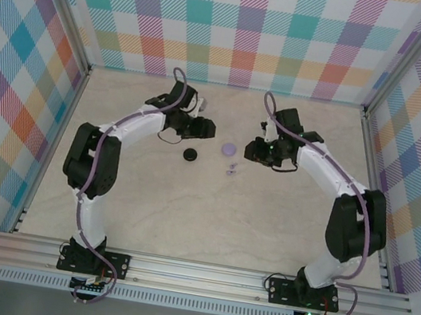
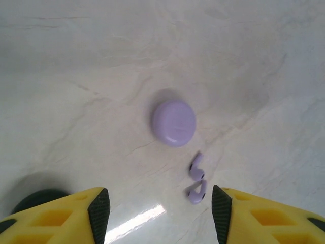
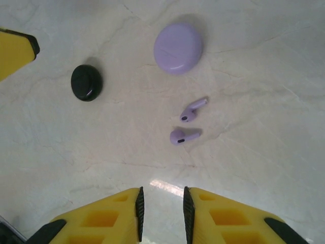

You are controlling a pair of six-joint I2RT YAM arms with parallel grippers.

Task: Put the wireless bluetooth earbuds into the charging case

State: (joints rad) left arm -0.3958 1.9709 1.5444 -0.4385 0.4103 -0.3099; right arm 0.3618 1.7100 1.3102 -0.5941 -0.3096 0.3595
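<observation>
Earbuds (image 3: 184, 135): pale lavender, glossy, each a small rounded head with a short stem and a dark spot on the head. Both lie on their sides on the pale marbled worktop (image 1: 184, 218), just beside each other, stems pointing roughly the same way.

Position: middle of the worktop, between the two arms, just near of the lavender case (image 1: 228, 149) and apart from it. The case is a smooth round disc in the same lavender, much bigger than either bud. A black round case (image 1: 190, 154) sits to the left of the buds, well apart from the lavender one.

Count: two lavender earbuds, one lavender case, one black case.

Left fingers (image 2: 99, 213): yellow with black pads, spread wide, nothing between them, hanging above the worktop left of the buds.

Right fingers (image 3: 137, 213): a narrow gap between the pads, gripping nothing, above the worktop to the right of the buds.
</observation>
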